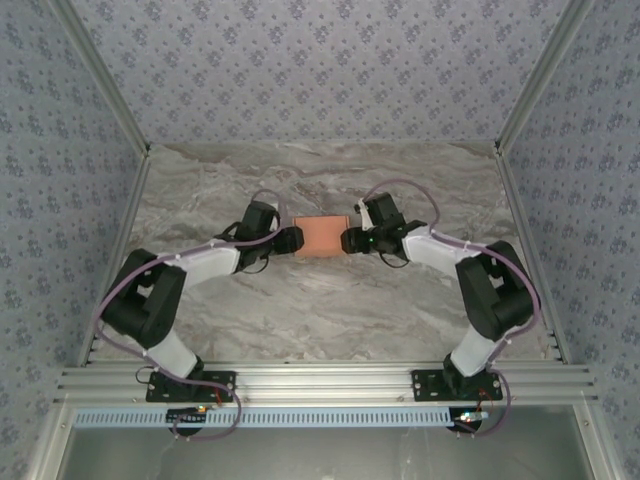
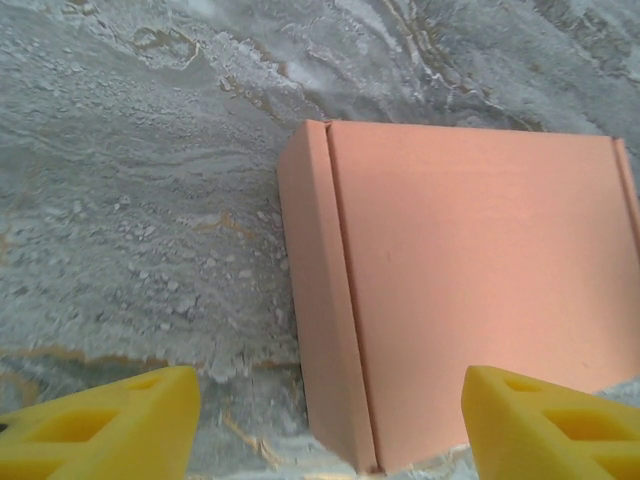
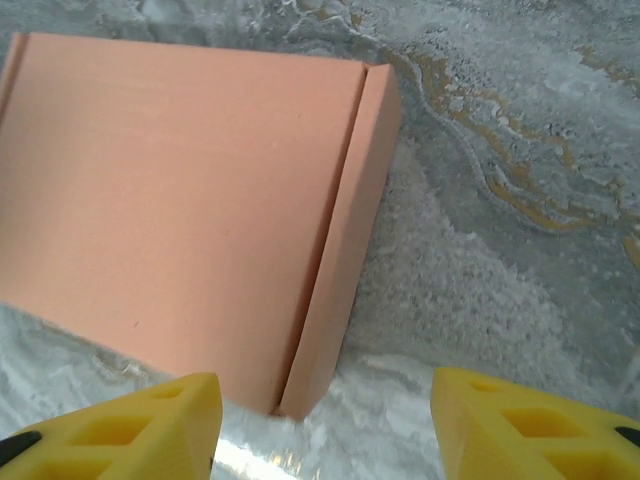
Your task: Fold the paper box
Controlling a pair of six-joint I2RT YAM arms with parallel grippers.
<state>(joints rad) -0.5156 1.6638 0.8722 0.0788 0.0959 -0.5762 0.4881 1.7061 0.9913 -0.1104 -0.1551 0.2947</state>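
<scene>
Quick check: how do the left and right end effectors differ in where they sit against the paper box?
The left end effector faces the paper box's left end; the right end effector faces its right end. In the left wrist view the box fills the right side beyond the left end effector's fingers; in the right wrist view it fills the left side beyond the right end effector's. Shared: both are open with yellow fingers, neither holding the box.

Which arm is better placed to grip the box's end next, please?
Left, I think, narrowly. Both hands stand open at opposite ends of the box. Its end lies well inside the left hand; only a corner reaches into the right hand.
</scene>
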